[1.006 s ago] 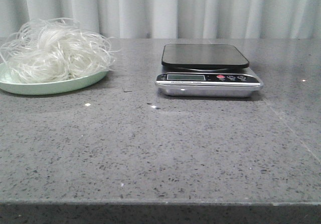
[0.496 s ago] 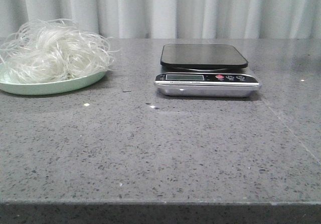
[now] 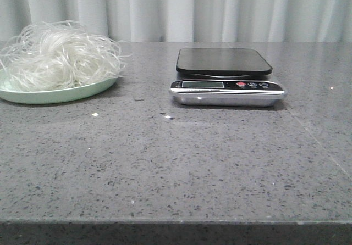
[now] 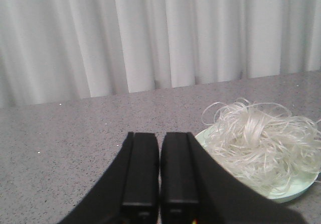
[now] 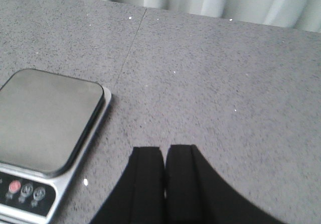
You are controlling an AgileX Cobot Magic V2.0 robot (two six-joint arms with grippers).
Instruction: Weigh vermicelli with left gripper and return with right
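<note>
Worktop (image 3: 176,168): grey speckled stone, bare along the near edge – neither arm shows in the front view.

Scale (image 3: 227,84): a kitchen scale right of centre, silver body with a display and buttons facing me, dark platform (image 3: 224,61) behind them with nothing on it.

Vermicelli (image 3: 59,55): a loose whitish tangle heaped on the pale green plate (image 3: 33,96) at the far left, well apart from the scale; a few strands hang over the rim.

Curtain (image 3: 220,11): pale folds behind everything.

Left gripper (image 4: 159,176): jaws pressed together, holding nothing, hovering just beside the plate with the noodles close by.

Right gripper (image 5: 165,176): jaws likewise closed and holding nothing, above bare worktop next to the scale.

Progress: I'd say nothing is done yet – the noodles sit on their plate and the platform is clear. Left to do: the left jaws must part and take the tangle, carry it to the platform for a reading, then the right gripper brings it back to the plate.

What each view adds: only the wrist views show the grippers at all; the front view alone shows plate and scale together; the right wrist view looks down on the platform's top, and the left wrist view shows the noodles from closer.
</note>
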